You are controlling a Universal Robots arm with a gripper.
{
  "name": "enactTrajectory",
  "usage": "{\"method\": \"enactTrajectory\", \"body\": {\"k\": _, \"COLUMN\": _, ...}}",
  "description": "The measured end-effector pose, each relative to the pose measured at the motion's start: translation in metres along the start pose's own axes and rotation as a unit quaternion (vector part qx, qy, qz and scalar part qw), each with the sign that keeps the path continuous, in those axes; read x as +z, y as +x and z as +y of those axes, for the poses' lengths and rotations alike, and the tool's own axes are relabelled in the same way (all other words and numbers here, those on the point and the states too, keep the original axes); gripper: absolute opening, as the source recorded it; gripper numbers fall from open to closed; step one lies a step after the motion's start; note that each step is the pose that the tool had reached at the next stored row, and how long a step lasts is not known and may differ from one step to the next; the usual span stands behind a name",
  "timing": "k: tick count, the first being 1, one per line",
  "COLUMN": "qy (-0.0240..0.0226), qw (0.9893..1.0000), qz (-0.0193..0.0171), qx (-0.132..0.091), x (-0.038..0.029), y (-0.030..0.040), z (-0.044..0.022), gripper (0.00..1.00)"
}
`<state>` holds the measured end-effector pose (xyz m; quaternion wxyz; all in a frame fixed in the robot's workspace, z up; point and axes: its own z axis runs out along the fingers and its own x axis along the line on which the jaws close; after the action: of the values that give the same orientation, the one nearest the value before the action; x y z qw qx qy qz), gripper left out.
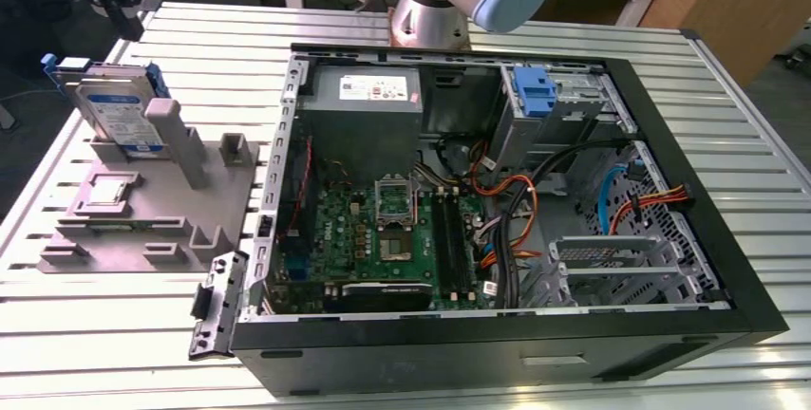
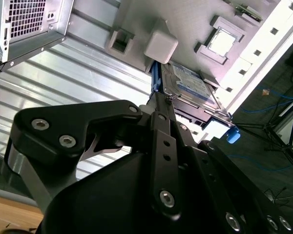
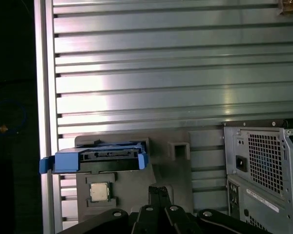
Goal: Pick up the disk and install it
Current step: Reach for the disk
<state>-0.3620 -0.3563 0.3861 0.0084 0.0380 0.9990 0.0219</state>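
The disk (image 1: 121,111) is a silver-grey drive with a white-and-blue label in a blue carrier frame. It stands on edge against the upright posts of the grey plastic stand (image 1: 152,211) at the exterior view's left, outside the computer case. In the first wrist view the disk (image 3: 95,160) shows edge-on, and the gripper (image 3: 158,189) hangs well above the stand (image 3: 180,170), fingertips together with nothing between them. In the second wrist view the gripper (image 2: 158,100) points toward the disk (image 2: 190,83) and is apart from it.
The open computer case (image 1: 709,268) lies on the slatted metal table (image 1: 709,78), with the motherboard (image 1: 380,239), loose cables, a grey power-supply box (image 1: 367,92) and a drive bay with a blue part (image 1: 538,97). A processor chip (image 3: 99,191) sits on the stand. The arm's base (image 1: 431,11) stands behind the case.
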Motion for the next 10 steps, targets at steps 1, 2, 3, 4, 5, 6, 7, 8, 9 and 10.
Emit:
{"method": "enactTrajectory", "body": {"k": 1, "qy": 0.0000, "qw": 1.0000, "qz": 0.0000, "qx": 0.000, "x": 0.0000, "y": 0.0000, "z": 0.0000, "gripper": 0.10}}
{"method": "enactTrajectory", "body": {"k": 2, "qy": 0.0000, "qw": 1.0000, "qz": 0.0000, "qx": 0.000, "x": 0.0000, "y": 0.0001, "z": 0.0000, "gripper": 0.10}}
{"method": "enactTrajectory", "body": {"k": 3, "qy": 0.0000, "qw": 1.0000, "qz": 0.0000, "qx": 0.000, "x": 0.0000, "y": 0.0002, "z": 0.0000, "gripper": 0.10}}
{"method": "enactTrajectory", "body": {"k": 4, "qy": 0.0000, "qw": 1.0000, "qz": 0.0000, "qx": 0.000, "x": 0.0000, "y": 0.0003, "z": 0.0000, "gripper": 0.10}}
{"method": "enactTrajectory", "body": {"k": 5, "qy": 0.0000, "qw": 1.0000, "qz": 0.0000, "qx": 0.000, "x": 0.0000, "y": 0.0007, "z": -0.0001, "gripper": 0.10}}
{"method": "enactTrajectory", "body": {"k": 6, "qy": 0.0000, "qw": 1.0000, "qz": 0.0000, "qx": 0.000, "x": 0.0000, "y": 0.0010, "z": -0.0001, "gripper": 0.10}}
{"method": "enactTrajectory", "body": {"k": 7, "qy": 0.0000, "qw": 1.0000, "qz": 0.0000, "qx": 0.000, "x": 0.0000, "y": 0.0015, "z": 0.0000, "gripper": 0.10}}
{"method": "enactTrajectory", "body": {"k": 8, "qy": 0.0000, "qw": 1.0000, "qz": 0.0000, "qx": 0.000, "x": 0.0000, "y": 0.0023, "z": 0.0000, "gripper": 0.10}}
{"method": "enactTrajectory", "body": {"k": 9, "qy": 0.0000, "qw": 1.0000, "qz": 0.0000, "qx": 0.000, "x": 0.0000, "y": 0.0038, "z": -0.0001, "gripper": 0.10}}
{"method": "enactTrajectory", "body": {"k": 10, "qy": 0.0000, "qw": 1.0000, "qz": 0.0000, "qx": 0.000, "x": 0.0000, "y": 0.0058, "z": 0.0000, "gripper": 0.10}}
